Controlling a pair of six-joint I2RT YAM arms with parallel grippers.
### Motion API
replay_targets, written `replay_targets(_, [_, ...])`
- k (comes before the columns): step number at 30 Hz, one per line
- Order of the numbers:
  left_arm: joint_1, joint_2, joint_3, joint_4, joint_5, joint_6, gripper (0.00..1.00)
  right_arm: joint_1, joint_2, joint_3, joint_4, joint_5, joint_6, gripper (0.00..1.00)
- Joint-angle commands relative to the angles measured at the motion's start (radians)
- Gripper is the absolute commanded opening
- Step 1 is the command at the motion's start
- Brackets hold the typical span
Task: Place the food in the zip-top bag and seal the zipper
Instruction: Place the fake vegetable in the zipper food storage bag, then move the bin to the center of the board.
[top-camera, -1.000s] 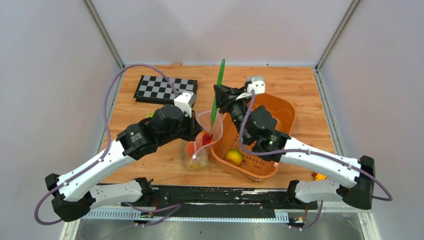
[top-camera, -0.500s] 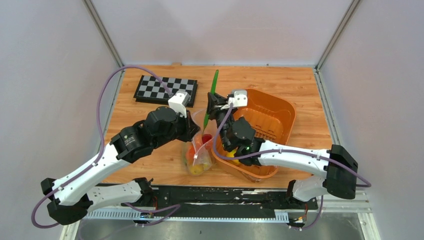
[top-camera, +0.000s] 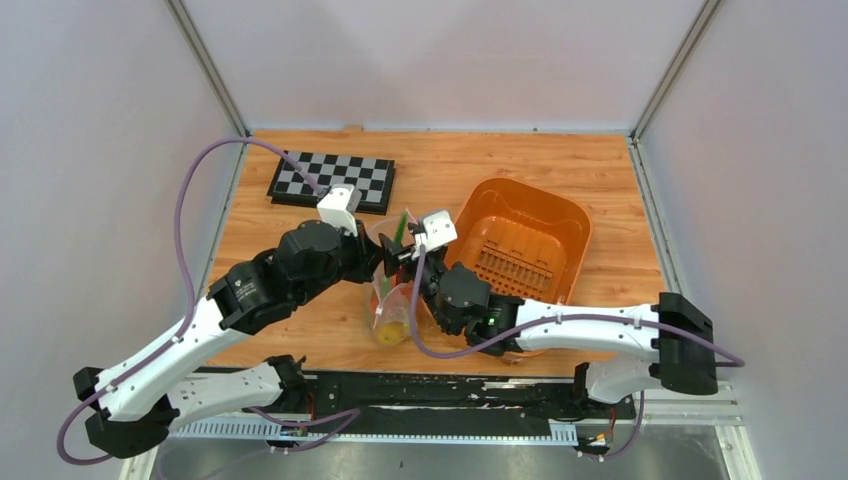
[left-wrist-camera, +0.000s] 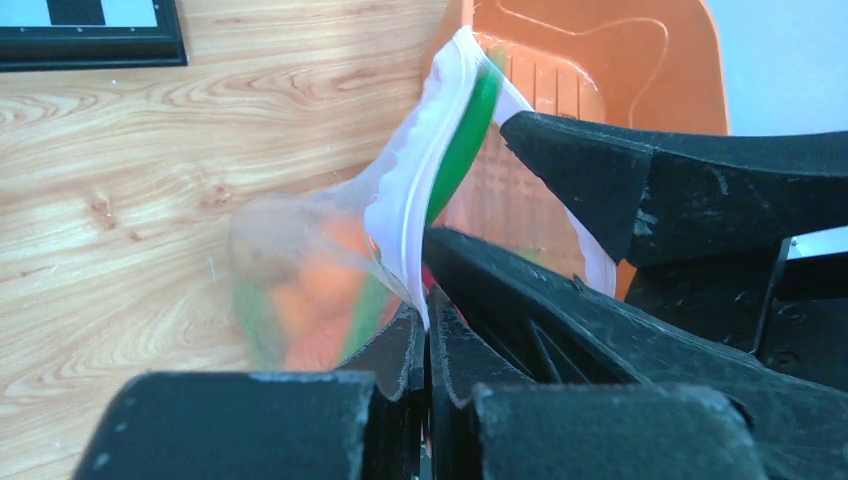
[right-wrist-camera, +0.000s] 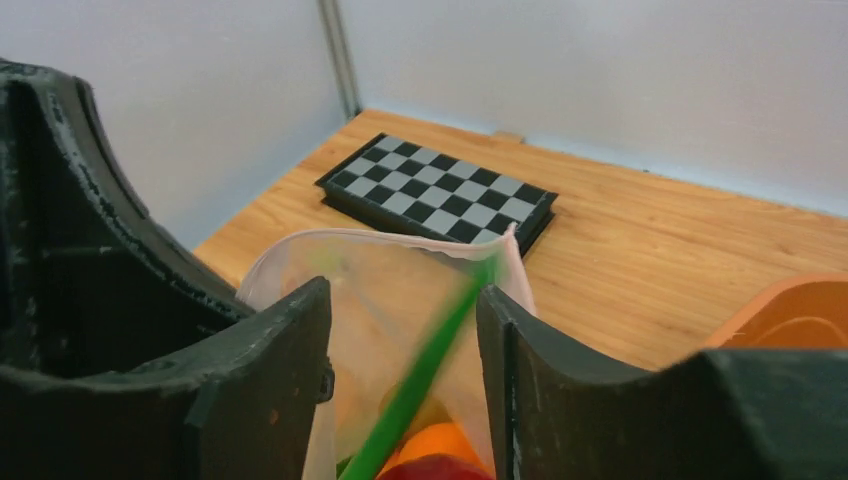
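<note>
From above, we see the zip-top bag (top-camera: 392, 305) on the desk (top-camera: 600, 170) beside the orange basket (top-camera: 540, 215), its mouth hidden by both arms. The left wrist view shows the left fingers (left-wrist-camera: 400, 350) pinched together on its white rim, with orange food (left-wrist-camera: 320, 290) inside. The right wrist view shows the right fingers (right-wrist-camera: 290, 340) apart around a blurred green stalk (right-wrist-camera: 420, 380); we cannot tell whether they touch it.

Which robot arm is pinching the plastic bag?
The left arm: its fingers are shut on the rim of the bag. On the right arm they stand apart, the long green vegetable between them.
</note>
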Motion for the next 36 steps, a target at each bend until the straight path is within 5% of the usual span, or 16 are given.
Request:
replay_targets(1, [0.004,-0.041,0.005,0.061,-0.065,-0.013,0.03,-0.001,-0.126,0.045,-0.239,-0.204,0.059,0.61])
replay_targets(5, [0.004,-0.032,0.003,0.068,-0.054,-0.015,0.03,-0.013,-0.199,0.069,-0.314,-0.310,0.090,0.64])
replay_targets(12, [0.004,-0.031,0.000,0.069,-0.031,-0.017,0.03,-0.046,-0.271,0.139,-0.493,-0.312,0.120,0.53])
replay_targets(18, [0.004,-0.036,-0.009,0.065,-0.028,-0.018,0.03,-0.113,-0.316,0.215,-0.769,-0.284,0.247,0.57])
replay_targets(22, [0.004,-0.036,-0.007,0.058,-0.035,-0.009,0.03,-0.263,-0.297,0.263,-0.992,-0.506,0.411,0.64])
replay_targets(36, [0.004,-0.032,-0.013,0.051,-0.072,-0.010,0.03,-0.322,-0.182,0.261,-1.017,-0.828,0.476,0.57])
